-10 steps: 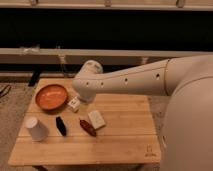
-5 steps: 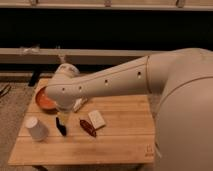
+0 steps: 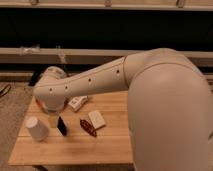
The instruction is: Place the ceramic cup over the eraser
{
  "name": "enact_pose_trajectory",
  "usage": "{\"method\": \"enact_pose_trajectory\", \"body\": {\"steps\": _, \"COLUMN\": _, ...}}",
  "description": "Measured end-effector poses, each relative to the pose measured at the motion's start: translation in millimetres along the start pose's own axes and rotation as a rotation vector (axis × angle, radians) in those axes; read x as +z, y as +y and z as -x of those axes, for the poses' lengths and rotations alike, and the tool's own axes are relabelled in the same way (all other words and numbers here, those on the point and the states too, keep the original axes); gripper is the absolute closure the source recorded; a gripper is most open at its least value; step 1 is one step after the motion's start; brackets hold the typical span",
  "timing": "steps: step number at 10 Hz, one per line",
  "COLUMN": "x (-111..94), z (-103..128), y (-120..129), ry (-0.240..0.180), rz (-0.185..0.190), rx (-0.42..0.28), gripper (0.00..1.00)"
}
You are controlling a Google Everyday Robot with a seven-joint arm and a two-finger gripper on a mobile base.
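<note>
The ceramic cup [image 3: 37, 128] stood near the wooden table's [image 3: 75, 150] left edge, just beside the black eraser [image 3: 62, 125], with nothing holding it. Just behind them the gripper [image 3: 53, 116] hung under the wrist, and I could not tell whether it was spread or closed. The reach for the cup seemed in hand, calling next for a short descent onto it.

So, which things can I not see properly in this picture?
- The gripper, camera view: at the arm's end over the left of the table, by the ceramic cup and eraser; mostly hidden by the wrist.
- Table's right part, camera view: hidden behind the robot's arm.
</note>
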State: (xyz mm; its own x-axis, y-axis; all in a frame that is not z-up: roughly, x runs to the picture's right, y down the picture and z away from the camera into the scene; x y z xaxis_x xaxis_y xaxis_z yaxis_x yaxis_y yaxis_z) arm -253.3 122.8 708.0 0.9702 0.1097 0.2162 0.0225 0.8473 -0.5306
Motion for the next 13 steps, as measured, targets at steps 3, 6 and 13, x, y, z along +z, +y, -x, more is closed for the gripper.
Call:
{"method": "enact_pose_trajectory", "body": {"steps": 3, "x": 14.3, "z": 19.2, "y": 5.6, "ry": -0.016, "rz": 0.026, "rx": -0.046, "gripper": 0.2}}
{"method": "enact_pose_trajectory", "body": {"steps": 6, "x": 19.8, "z": 43.6, "y": 22.7, "ry": -0.031, "rz": 0.046, "rx": -0.11, "gripper": 0.2}}
{"method": "enact_pose_trajectory", "body": {"steps": 13, "x": 49.7, "z": 93.8, "y": 30.7, "ry": -0.023, "rz": 0.059, "rx": -0.246, "gripper": 0.2}}
